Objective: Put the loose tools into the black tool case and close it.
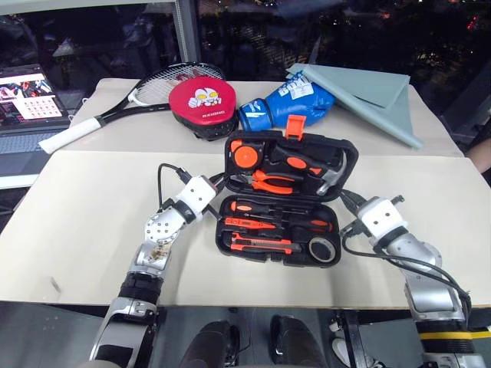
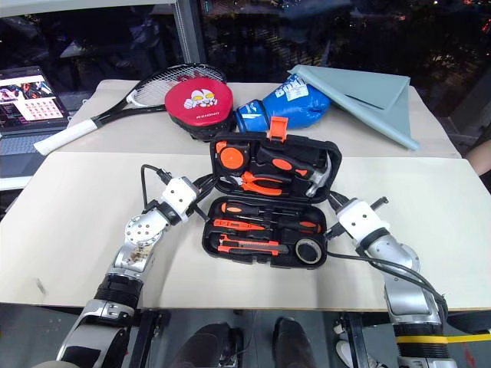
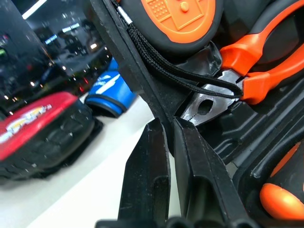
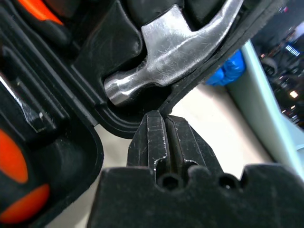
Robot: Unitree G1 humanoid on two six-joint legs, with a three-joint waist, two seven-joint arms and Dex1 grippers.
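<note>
The black tool case (image 1: pixel 349 153) lies open mid-table, its lid leaning back with the orange latch (image 1: pixel 294 126) on top. In the lower half rest two screwdrivers (image 1: pixel 276 208), a slim orange tester screwdriver (image 1: pixel 249 223), the utility knife (image 1: pixel 261 245) and the tape roll (image 1: pixel 323 249). Pliers (image 1: pixel 265 181) and a hammer (image 1: pixel 330 178) sit in the lid. My left gripper (image 1: pixel 219 184) is shut, its tips against the lid's left edge (image 3: pixel 142 80) near the hinge. My right gripper (image 1: pixel 345 201) is shut too, with its tips at the lid's right edge (image 4: pixel 190 85), just below the hammer head (image 4: pixel 161 61).
Behind the case lie a red round punch pad (image 1: pixel 201 103), a blue boxing glove (image 1: pixel 288 107), a tennis racket (image 1: pixel 146 92) and a grey folded sheet (image 1: pixel 368 92). A laptop (image 1: pixel 27 100) stands off the table's far left. Bare tabletop stretches on both sides of the case.
</note>
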